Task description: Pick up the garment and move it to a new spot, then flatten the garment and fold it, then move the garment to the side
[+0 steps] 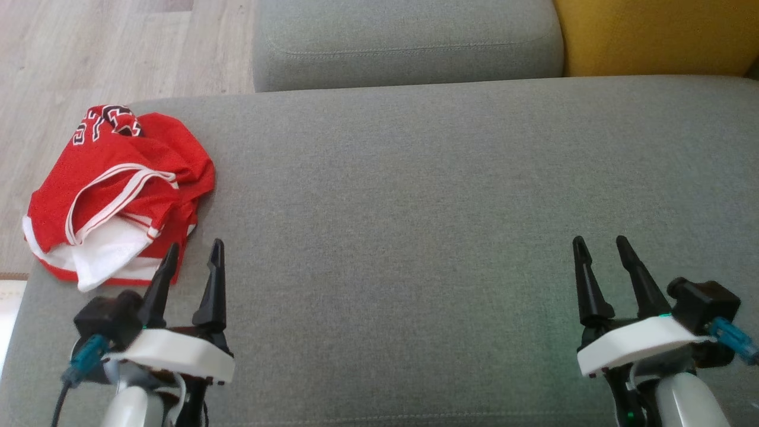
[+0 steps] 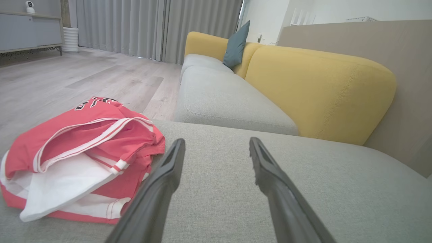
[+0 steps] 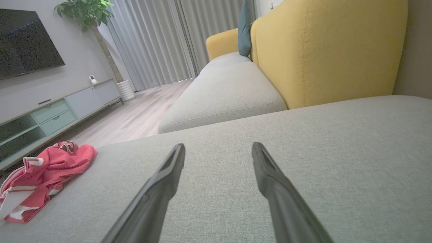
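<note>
Two grippers hover low over a grey sofa cushion (image 1: 445, 196), each with its pair of dark fingers spread apart and nothing between them. One garment, a red basketball jersey (image 1: 118, 184) with white trim and black-and-white lettering, lies crumpled at the cushion's left edge, next to the wood floor (image 1: 89, 53). The left gripper (image 1: 195, 244) sits just beside the jersey's near hem, its outer finger (image 2: 158, 189) close to the red cloth. The right gripper (image 1: 599, 239) is well apart from it, over bare upholstery. Beyond are one second grey seat cushion (image 1: 403, 41), a yellow backrest (image 1: 652, 35) and one teal pillow (image 2: 236, 44).
</note>
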{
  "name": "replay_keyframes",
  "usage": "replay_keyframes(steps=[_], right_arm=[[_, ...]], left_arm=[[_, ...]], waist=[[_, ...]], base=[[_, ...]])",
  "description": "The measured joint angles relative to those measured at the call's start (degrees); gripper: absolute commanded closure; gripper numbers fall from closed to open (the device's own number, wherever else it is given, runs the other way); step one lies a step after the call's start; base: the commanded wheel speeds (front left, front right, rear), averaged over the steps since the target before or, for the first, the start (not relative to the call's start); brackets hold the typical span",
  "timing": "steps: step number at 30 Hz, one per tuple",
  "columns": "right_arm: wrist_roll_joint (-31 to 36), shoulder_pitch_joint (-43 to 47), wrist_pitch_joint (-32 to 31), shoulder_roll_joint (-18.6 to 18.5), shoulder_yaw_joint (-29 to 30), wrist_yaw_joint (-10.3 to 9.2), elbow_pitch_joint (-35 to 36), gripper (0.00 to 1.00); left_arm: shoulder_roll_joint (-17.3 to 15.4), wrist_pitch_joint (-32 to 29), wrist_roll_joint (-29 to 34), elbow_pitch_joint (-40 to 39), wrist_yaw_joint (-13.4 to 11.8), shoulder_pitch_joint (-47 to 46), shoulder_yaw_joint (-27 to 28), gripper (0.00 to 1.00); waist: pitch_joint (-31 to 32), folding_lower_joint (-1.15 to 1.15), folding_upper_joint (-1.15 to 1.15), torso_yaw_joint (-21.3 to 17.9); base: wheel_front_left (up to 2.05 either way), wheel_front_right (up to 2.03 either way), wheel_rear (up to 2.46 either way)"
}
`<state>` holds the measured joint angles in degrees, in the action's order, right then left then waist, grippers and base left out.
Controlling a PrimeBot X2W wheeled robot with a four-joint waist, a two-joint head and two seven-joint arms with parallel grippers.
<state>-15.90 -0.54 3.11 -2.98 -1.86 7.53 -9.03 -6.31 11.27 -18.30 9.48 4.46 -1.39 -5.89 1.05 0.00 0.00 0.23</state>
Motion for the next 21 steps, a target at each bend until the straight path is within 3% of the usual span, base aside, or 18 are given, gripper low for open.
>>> replay_keyframes(steps=[21], right_arm=[[9.72,0.33,1.79,0.24,0.37,0.00,0.01,0.00]], left_arm=[[0.15,3.03,10.66,3.55,-1.20,0.86,-0.71,0.00]], waist=[[0.03,0.00,0.00,-0.07]], base=[[0.00,0.00,0.00]])
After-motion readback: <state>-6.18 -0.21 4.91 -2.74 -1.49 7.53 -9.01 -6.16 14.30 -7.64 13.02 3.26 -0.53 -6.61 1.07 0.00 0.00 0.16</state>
